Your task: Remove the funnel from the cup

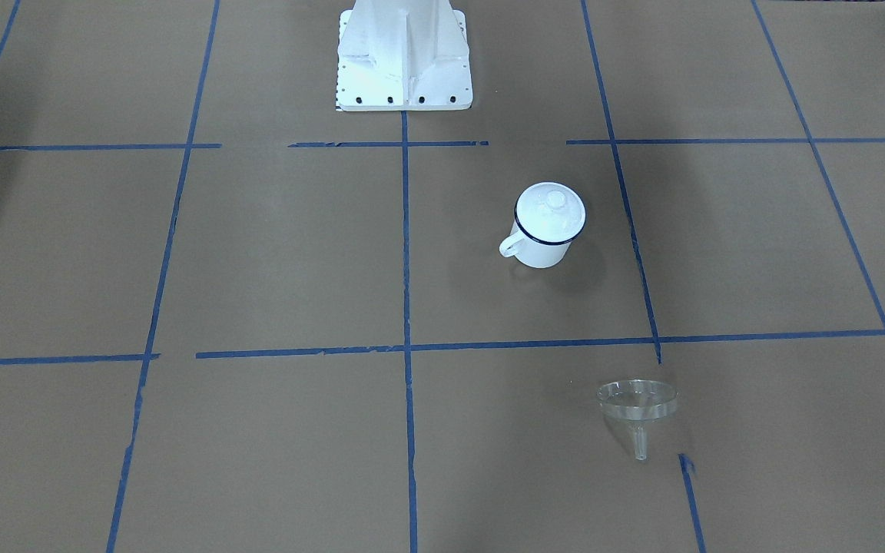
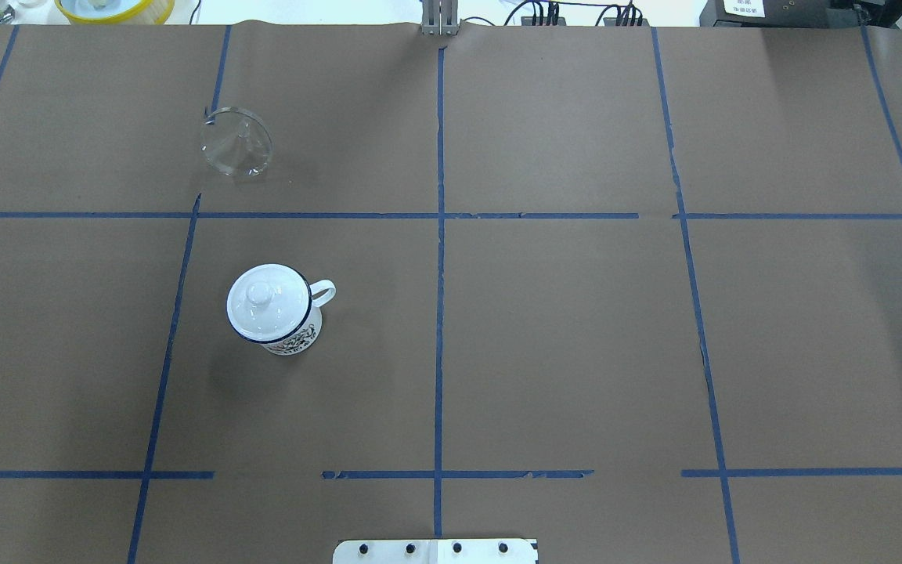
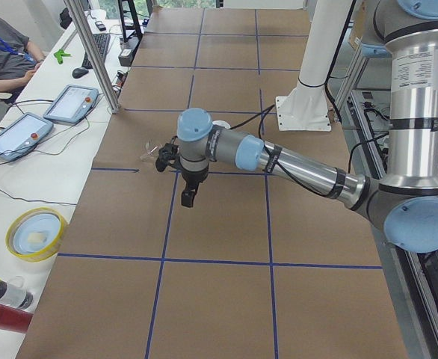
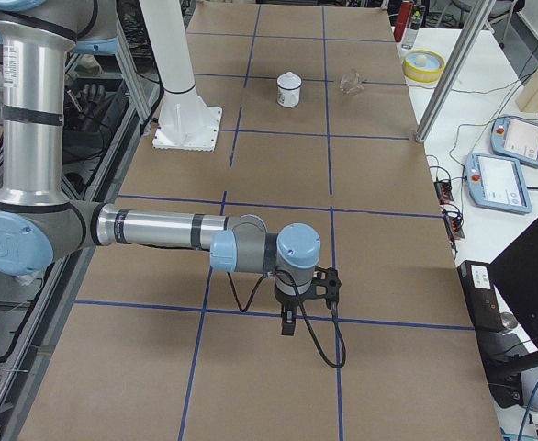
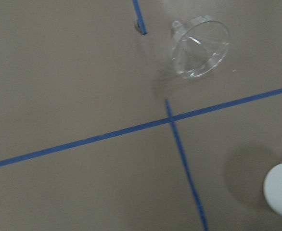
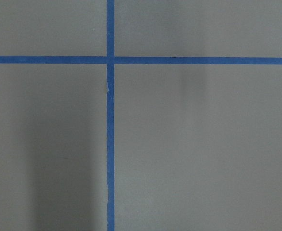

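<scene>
The clear funnel [image 1: 637, 401] lies on its side on the brown paper, apart from the cup. It also shows in the overhead view [image 2: 236, 142] and the left wrist view [image 5: 200, 46]. The white cup [image 1: 546, 238] with a dark blue rim stands upright [image 2: 290, 333], with a round white knobbed lid [image 2: 263, 296] on top. My left gripper [image 3: 187, 196] hangs above the table near the funnel. My right gripper [image 4: 289, 323] hangs over bare paper far from both. Both show only in the side views, and they are open.
The robot's white base [image 1: 404, 54] stands at the table's middle edge. A metal post [image 3: 96, 56], two tablets [image 3: 17, 133] and a yellow bowl [image 3: 36, 233] sit on the operators' side. A person sits at the far left [image 3: 6, 45].
</scene>
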